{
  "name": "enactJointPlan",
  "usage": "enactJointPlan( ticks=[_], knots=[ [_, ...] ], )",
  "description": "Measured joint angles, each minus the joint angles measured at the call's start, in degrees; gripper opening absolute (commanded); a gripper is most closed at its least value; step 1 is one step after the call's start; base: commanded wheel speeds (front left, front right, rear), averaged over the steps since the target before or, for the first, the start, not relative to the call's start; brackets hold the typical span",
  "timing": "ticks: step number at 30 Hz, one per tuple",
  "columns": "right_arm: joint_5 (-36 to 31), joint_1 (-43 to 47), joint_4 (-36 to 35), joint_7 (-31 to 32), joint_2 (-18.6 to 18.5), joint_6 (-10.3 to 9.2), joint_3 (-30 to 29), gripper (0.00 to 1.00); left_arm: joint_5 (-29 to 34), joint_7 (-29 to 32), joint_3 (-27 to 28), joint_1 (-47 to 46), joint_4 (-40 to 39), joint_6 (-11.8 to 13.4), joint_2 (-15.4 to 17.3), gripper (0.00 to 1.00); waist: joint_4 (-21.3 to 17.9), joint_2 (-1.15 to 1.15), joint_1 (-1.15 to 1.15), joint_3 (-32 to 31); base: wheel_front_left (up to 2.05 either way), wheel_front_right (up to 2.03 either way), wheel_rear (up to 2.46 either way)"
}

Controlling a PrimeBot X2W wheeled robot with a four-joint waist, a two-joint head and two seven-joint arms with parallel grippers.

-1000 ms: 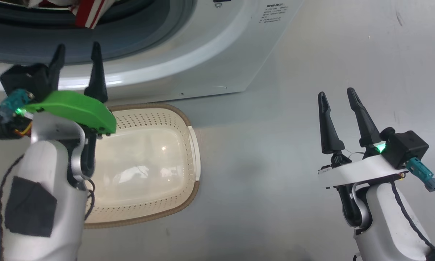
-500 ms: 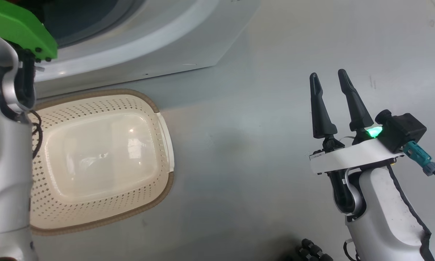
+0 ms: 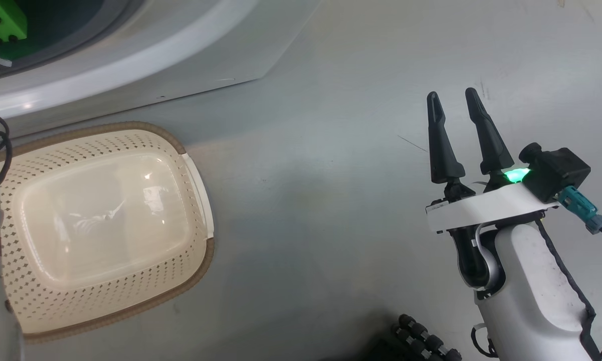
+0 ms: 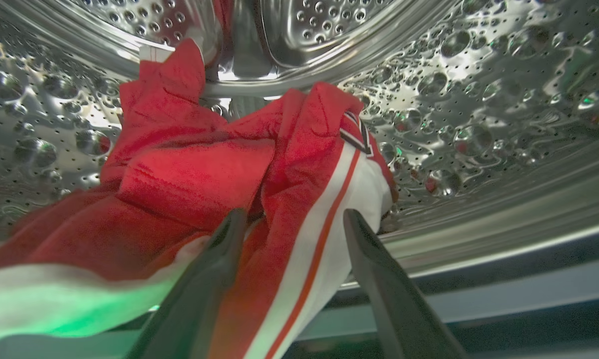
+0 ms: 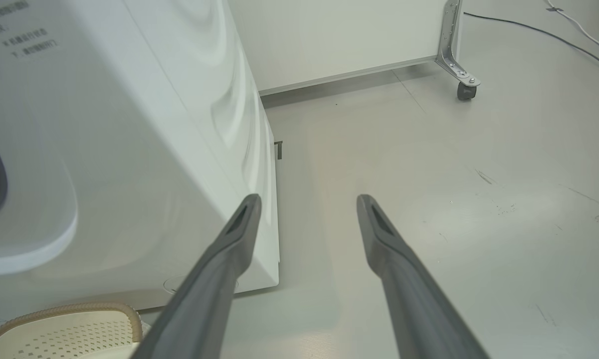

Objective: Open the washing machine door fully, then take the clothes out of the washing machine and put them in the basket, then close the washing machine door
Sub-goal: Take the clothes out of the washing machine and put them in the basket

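Observation:
In the left wrist view my left gripper (image 4: 294, 217) is open inside the steel drum of the washing machine (image 3: 145, 65). Its two fingers stand on either side of a white-striped fold of the red clothes (image 4: 189, 174), which lie heaped on the drum's floor. In the head view the cream basket (image 3: 203, 200) sits on the floor just below the machine's front, with nothing in it. My right gripper (image 3: 451, 94) hangs open over bare floor to the right, holding nothing. The machine's door is out of view.
The right wrist view looks past the machine's white side (image 5: 129, 124) to grey floor (image 5: 454, 224), a white panel on a caster (image 5: 463, 89) and a cable (image 5: 528, 27) at the back. A black ribbed object (image 3: 421, 341) lies at the head view's bottom edge.
The head camera has swung, so machine and basket slide left in the picture. My left arm has reached into the drum, and its fingers have left the head view. The right gripper stays open.

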Motion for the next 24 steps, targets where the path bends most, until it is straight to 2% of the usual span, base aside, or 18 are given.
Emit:
enactJointPlan(
  ticks=[9, 10, 11, 12, 24],
  knots=[
    [0.2, -0.57, 0.41, 0.0, 0.0, -0.09, -0.02, 1.0, 0.09, 3.98, -0.6, -1.87, 5.61, 0.02, 0.68, 1.0, -0.15, 0.0, 0.0, 0.3, 0.0, 0.0, 0.0],
    [0.2, -0.64, 0.44, 0.0, 0.0, -0.42, -0.05, 1.0, 0.09, 3.98, -0.7, -2.0, 5.92, 0.02, 0.68, 0.55, -0.1, 0.0, 0.0, 0.3, 0.0, 0.0, 0.0],
    [0.19, -0.72, 0.51, 0.0, 0.0, -0.42, -0.1, 1.0, 0.08, 4.01, -0.96, -2.16, 6.23, -0.03, 0.69, 0.33, -0.05, 0.0, 0.0, 0.3, 0.0, 0.0, 0.0],
    [0.19, -0.83, 0.55, 0.0, 0.0, -0.42, -0.11, 1.0, 0.08, 4.0, -1.03, -2.29, 6.38, -0.22, 0.65, 0.01, 0.0, 0.0, 0.0, 0.29, 0.0, 0.0, 0.0],
    [-0.31, -1.51, 0.9, 0.0, 0.0, -0.42, -1.12, 1.0, -0.02, 2.16, -1.08, -2.59, 8.25, -0.99, -0.11, 0.0, 0.91, 0.0, 0.0, -0.05, 0.0, 0.0, 0.0]
  ],
)
